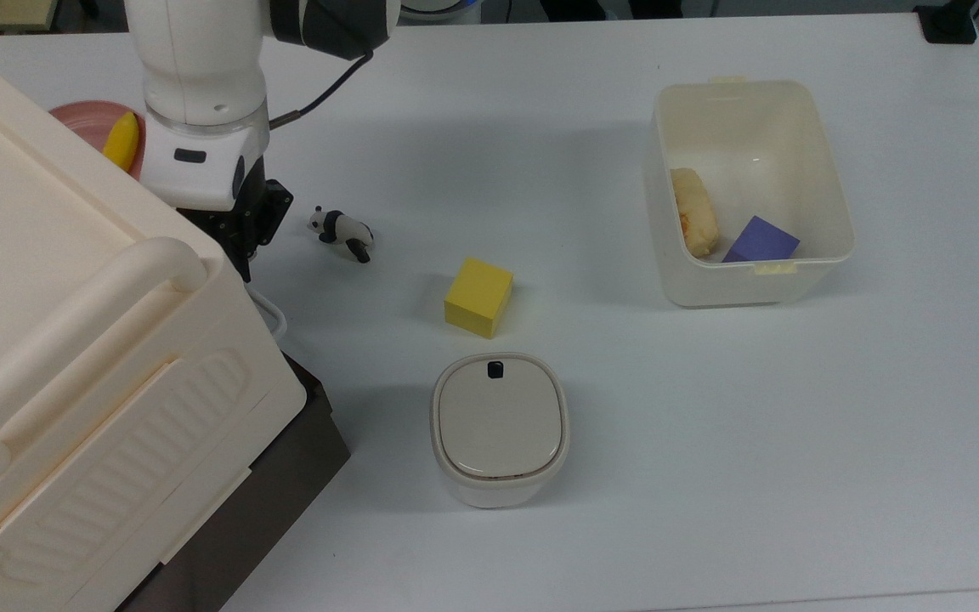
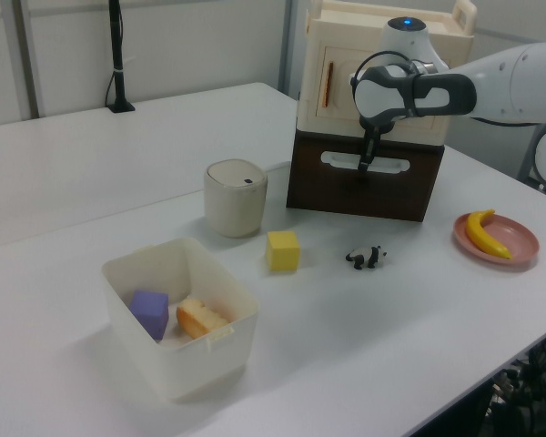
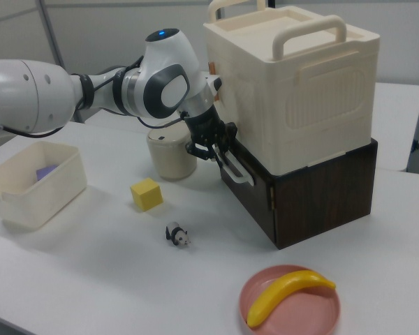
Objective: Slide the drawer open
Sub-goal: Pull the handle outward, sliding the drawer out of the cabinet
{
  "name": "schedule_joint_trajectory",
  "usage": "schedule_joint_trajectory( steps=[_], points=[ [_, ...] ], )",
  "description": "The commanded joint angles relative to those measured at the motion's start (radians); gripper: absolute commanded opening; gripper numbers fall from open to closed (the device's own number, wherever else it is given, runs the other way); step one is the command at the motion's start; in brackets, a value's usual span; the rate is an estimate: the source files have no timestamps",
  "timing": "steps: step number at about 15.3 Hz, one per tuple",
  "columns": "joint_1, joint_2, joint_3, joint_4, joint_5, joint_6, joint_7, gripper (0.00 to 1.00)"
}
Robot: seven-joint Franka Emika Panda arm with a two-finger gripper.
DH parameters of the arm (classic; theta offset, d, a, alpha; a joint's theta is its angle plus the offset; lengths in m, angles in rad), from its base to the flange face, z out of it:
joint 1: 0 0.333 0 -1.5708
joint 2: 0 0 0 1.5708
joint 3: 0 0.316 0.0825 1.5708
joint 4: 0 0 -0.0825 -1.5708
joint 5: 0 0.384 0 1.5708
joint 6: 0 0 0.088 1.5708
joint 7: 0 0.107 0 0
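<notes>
Panda and yellow cube sit nearest, the panda in the line of the pull. My gripper is at the white handle on the drawer front, under the cream cabinet. Handle runs sideways across the front; pull goes outward toward the table. Can't tell whether my jaws are clamped. Wrist points down, arm reaching in level.

— What finishes do you read?
— I see a dark-brown wooden drawer, matt grain, under a cream ribbed plastic cabinet, smooth.
— The table?
— Matt white tabletop; my arm's glossy white shell.
</notes>
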Motion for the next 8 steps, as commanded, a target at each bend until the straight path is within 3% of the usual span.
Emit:
schedule_joint_trajectory(
  steps=[1, 8],
  points=[
    [0.016, -0.066, 0.04, -0.084, 0.006, -0.039, 0.017, 0.02],
    [0.022, -0.119, 0.051, -0.146, 0.004, -0.069, 0.014, 0.02]
  ],
)
